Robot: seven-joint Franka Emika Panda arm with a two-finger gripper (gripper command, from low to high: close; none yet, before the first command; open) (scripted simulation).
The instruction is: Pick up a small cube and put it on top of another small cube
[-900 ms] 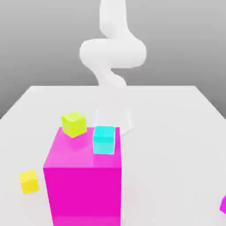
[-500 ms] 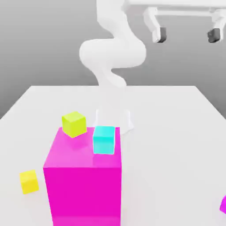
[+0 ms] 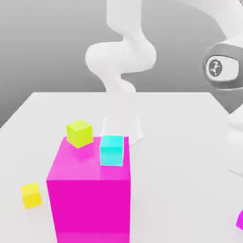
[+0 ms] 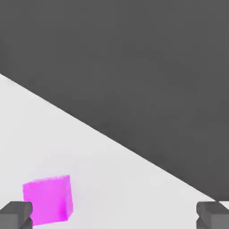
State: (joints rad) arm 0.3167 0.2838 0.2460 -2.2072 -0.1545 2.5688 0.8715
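The small magenta cube [image 4: 48, 199] lies on the white table under my hand, close to one of the two dark fingertips [image 4: 15, 214]. My gripper [image 4: 114, 218] is open, its jaws wide apart with nothing held between them. In the exterior view a sliver of the small magenta cube [image 3: 240, 220] shows at the right edge, near the front. The white arm [image 3: 235, 137] bends down over that side. A small cyan cube [image 3: 112, 150] sits on top of the large magenta block [image 3: 90, 194]. A small yellow cube [image 3: 31, 195] lies on the table to the exterior view's left.
A lime cube [image 3: 79, 133] sits at the big block's back left corner. The arm's white base [image 3: 122, 126] stands behind the block. The tall magenta block takes up the front left of the table [image 3: 180, 142].
The arm has swung down toward the exterior view's right, and the hand that hung high at the top right has dropped out of that picture. No cube has moved.
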